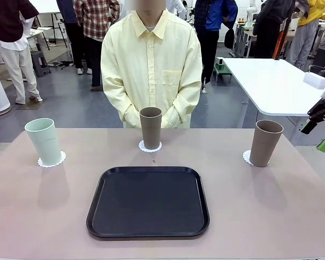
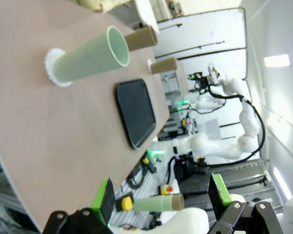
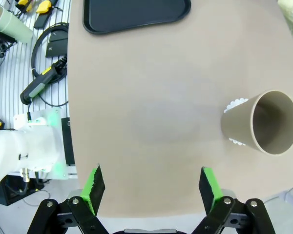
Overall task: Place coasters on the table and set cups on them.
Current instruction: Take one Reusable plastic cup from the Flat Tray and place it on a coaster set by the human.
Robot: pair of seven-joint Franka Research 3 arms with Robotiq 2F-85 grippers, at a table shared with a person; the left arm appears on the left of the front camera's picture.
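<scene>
Three cups stand upright on the pinkish table [image 1: 271, 211], each on a white scalloped coaster. The mint cup [image 1: 43, 141] sits on its coaster [image 1: 52, 161] at far left, a brown cup [image 1: 150, 127] on a coaster [image 1: 150, 147] at far centre, and another brown cup [image 1: 266, 142] on a coaster [image 1: 247, 157] at far right. My right gripper [image 1: 320, 132] hangs open past the table's right edge; its wrist view shows its open gripper [image 3: 151, 187] off the edge, apart from the brown cup [image 3: 261, 122]. My left gripper [image 2: 161, 195] is open and empty, far from the mint cup [image 2: 93, 58].
A black tray [image 1: 148, 201] lies bare at the near centre. A person in a pale yellow shirt stands at the far side with hands [image 1: 151, 116] clasped behind the centre cup. A white table [image 1: 271, 81] stands at the back right. Cables and tools [image 3: 41, 83] lie off the table's side.
</scene>
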